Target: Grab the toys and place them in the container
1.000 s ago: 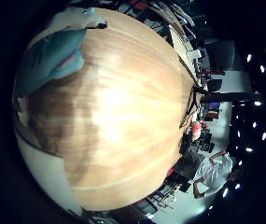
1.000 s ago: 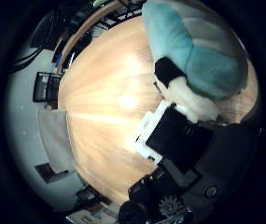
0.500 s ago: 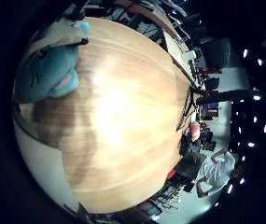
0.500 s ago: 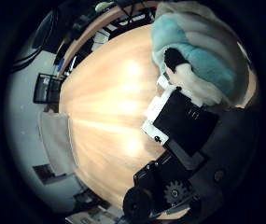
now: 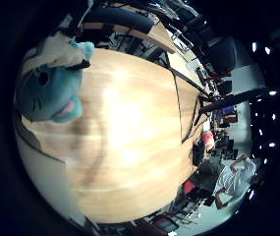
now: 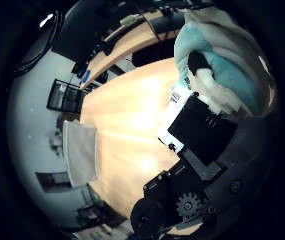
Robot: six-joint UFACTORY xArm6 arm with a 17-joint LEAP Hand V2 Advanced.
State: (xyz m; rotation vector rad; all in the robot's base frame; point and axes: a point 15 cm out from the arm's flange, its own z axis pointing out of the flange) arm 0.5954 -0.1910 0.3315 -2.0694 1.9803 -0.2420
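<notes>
A teal plush toy [image 6: 227, 55] with a white underside lies against my right hand [image 6: 197, 150] in the thumb side palm view. A black fingertip [image 6: 197, 65] presses into it and the fingers curl round it. The little finger side palm view shows the toy's teal head [image 5: 51, 84] with a dark eye, close to the palm and held above the wooden table [image 5: 130, 128].
The table's edge meets grey floor [image 6: 37, 130] in the thumb side palm view. A grey rectangular mat or panel [image 6: 80, 152] and a black rack [image 6: 62, 96] are on the floor beside it. Desks and chairs [image 5: 179, 44] stand beyond the table.
The table has shrunk in both views and more of the room shows, so the hand has risen. The plush toy has stayed against the palm and come up with it.
</notes>
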